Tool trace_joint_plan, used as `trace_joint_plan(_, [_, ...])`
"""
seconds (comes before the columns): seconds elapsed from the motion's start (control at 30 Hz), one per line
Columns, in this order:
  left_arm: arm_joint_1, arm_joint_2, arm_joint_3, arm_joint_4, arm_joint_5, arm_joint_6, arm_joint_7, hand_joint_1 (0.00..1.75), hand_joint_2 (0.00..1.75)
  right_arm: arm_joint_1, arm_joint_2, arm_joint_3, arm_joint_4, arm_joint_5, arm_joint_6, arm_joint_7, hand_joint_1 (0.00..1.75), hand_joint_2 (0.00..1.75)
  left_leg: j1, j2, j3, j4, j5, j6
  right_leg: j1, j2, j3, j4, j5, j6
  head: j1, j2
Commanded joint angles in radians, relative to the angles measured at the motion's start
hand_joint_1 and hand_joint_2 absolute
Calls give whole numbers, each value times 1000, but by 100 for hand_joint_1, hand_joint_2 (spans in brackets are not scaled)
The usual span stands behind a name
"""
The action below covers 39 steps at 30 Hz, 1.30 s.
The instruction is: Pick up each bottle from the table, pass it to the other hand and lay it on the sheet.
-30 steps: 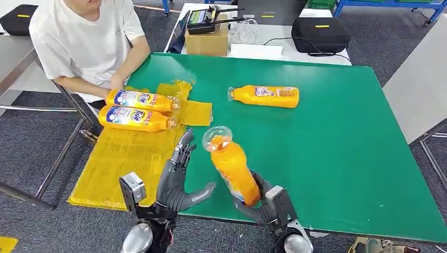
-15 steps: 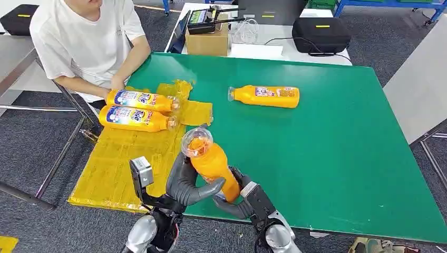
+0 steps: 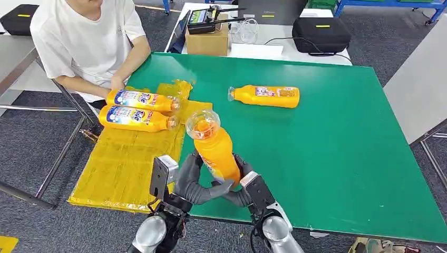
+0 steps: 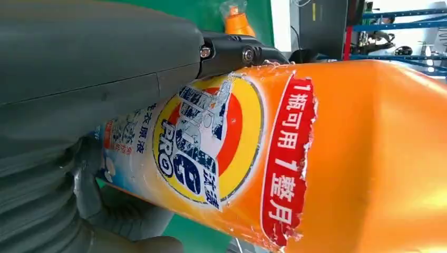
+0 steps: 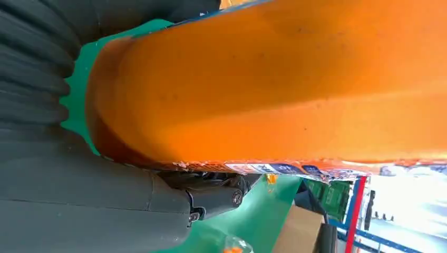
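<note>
while held upright over the desk [image 3: 337, 158] edge, orange bottle [image 3: 215, 150]: rigid, glossy, likely slippery and weighty; left hand [image 3: 191, 182] and right hand [image 3: 243, 187] both grasp its lower body; best taken mid-body.

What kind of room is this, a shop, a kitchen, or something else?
It looks like a lab or workshop used for robot trials, not a shop. A person sits at a green work table, black equipment cases and a cardboard box sit on a bench behind it, and blue metal racking stands at the back.
</note>
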State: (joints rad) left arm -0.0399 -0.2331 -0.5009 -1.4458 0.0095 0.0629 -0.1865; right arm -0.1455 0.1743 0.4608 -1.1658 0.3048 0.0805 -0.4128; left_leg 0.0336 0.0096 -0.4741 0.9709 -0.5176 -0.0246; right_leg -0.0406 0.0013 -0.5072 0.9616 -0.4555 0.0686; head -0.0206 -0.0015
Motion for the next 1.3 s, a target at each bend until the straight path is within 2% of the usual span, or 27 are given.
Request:
trace_joint_plan(0.03, [-40,9,24,64,44,10,-17,21,175,-66,-9,41,69,14,-6,3,175,175,0,0,1,-1,0,2,0,1,1,-1,0,-3,0,0])
trace_joint_plan(0.07, [-42,12,26,60,47,9,-17,45,175,-66,-10,44,73,15,-7,3,175,175,0,1,2,-2,0,3,1,1,2,-2,1,-4,0,0])
trace_joint_plan(0.1, [-41,8,37,53,76,6,-21,143,175,-68,-9,47,84,15,-7,3,175,175,0,1,1,-1,0,2,1,1,1,-1,0,-3,0,0])
trace_joint_plan(0.13, [-45,9,40,51,90,2,-23,175,175,-70,-9,52,92,16,-7,2,175,175,1,0,2,-2,0,3,2,1,2,-2,1,-5,0,0])
trace_joint_plan(0.37, [-59,5,53,47,185,-26,-25,175,175,-85,-9,77,130,20,-8,-1,175,175,0,-1,2,-2,0,3,1,0,2,-2,1,-4,0,0])
trace_joint_plan(0.4, [-59,3,57,47,200,-30,-24,175,175,-87,-7,78,136,24,-14,2,66,175,1,-1,2,-2,0,3,2,-1,2,-3,1,-5,0,0])
trace_joint_plan(0.43, [-58,4,60,46,210,-32,-23,175,175,-84,-2,72,136,22,-25,5,7,175,0,0,2,-2,0,3,1,0,2,-2,1,-4,0,0])
trace_joint_plan(0.5, [-55,6,62,37,224,-31,-26,175,175,-71,9,59,117,14,-53,-4,0,175,1,-1,2,-2,0,3,1,0,2,-2,0,-4,0,0])
trace_joint_plan(0.53, [-57,7,62,33,227,-21,-37,175,175,-55,18,44,92,30,-117,-40,0,0,0,-1,1,-1,0,2,1,0,1,-1,0,-3,0,0])
trace_joint_plan(0.63, [-65,13,61,12,142,68,-100,175,175,-23,26,19,35,42,-199,-43,0,0,0,-1,1,-1,0,3,1,-1,1,-1,0,-4,0,0])
trace_joint_plan(0.9, [-63,16,66,-2,142,67,-96,175,175,-14,16,18,20,44,-196,-40,0,0,0,0,1,-1,0,3,1,0,0,-1,0,-4,0,0])
trace_joint_plan(1.0, [-80,35,72,-8,-67,187,-156,175,175,14,11,-25,-10,66,-285,-94,0,0,0,-2,1,-1,0,2,1,-2,1,-1,0,-4,0,0])
trace_joint_plan(1.1, [-84,79,118,-32,-367,291,-195,175,175,64,-54,-35,-39,119,-265,-154,0,0,0,-3,1,-2,0,3,2,-3,2,-2,0,-5,0,0])
trace_joint_plan(1.17, [-76,110,180,-23,-488,281,-138,175,175,108,-102,-57,-49,179,-276,-181,0,0,0,-3,3,-3,1,3,1,-3,4,-4,0,-4,0,0])
trace_joint_plan(1.3, [-86,165,267,117,-863,332,-93,175,175,169,-124,-178,-117,174,-270,-231,0,0,0,-5,6,-6,1,4,2,-4,7,-7,0,-6,0,0])
